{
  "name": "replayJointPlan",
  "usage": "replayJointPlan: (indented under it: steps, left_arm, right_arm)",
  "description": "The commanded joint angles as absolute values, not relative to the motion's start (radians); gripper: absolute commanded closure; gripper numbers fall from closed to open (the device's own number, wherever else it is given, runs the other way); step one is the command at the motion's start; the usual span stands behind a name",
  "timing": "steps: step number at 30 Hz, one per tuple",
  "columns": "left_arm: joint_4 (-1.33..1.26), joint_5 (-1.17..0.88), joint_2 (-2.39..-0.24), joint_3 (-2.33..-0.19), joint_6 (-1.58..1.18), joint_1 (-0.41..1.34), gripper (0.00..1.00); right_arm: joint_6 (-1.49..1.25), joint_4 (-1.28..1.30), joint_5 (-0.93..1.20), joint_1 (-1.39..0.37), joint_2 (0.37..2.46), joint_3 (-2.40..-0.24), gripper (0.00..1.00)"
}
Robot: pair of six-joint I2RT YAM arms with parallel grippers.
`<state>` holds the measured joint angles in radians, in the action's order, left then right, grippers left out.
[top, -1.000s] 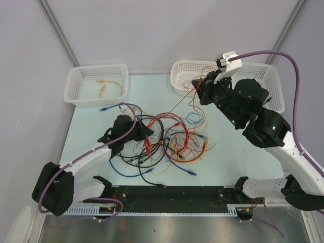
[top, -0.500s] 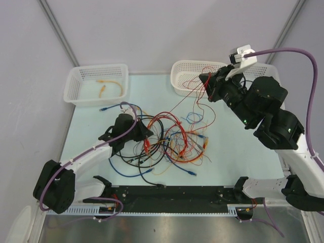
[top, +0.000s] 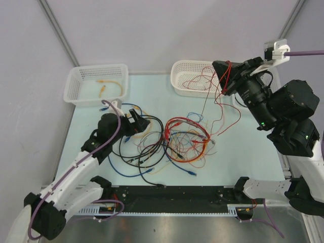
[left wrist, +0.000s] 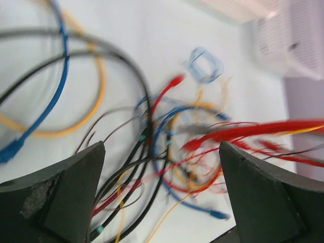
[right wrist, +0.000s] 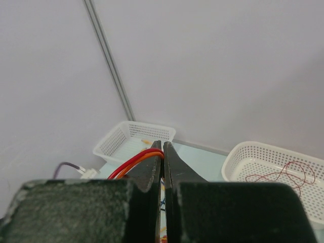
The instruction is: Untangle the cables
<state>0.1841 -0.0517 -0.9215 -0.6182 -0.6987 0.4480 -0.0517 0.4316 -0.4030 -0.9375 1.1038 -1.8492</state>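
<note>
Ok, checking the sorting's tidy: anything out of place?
A thin red wire lies wholly in the right basket, while the right claw pinches red and orange strands.

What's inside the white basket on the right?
Loops of thin red wire lie in the left end of the white basket. In the top view the right arm covers much of the rest, so anything else in there is hidden.
</note>
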Motion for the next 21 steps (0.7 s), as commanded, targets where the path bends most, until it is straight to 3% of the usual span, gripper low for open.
replayJointPlan:
  steps: [1, 8, 21]
  left_arm:
    - [0.022, -0.078, -0.821, -0.721, -0.621, 0.440, 0.01]
    - [-0.271, -0.273, -0.841, -0.755, -0.597, 0.448, 0.01]
    - [-0.612, -0.342, -1.078, -0.862, -0.426, 0.686, 0.00]
  right_arm:
    - [-0.071, 0.379, -0.388, -0.937, 1.104, -1.822, 1.00]
    - [-0.120, 0.385, -0.353, -0.936, 1.097, -1.735, 1.00]
    - [-0.205, 0.387, -0.238, -0.936, 1.152, -1.701, 1.00]
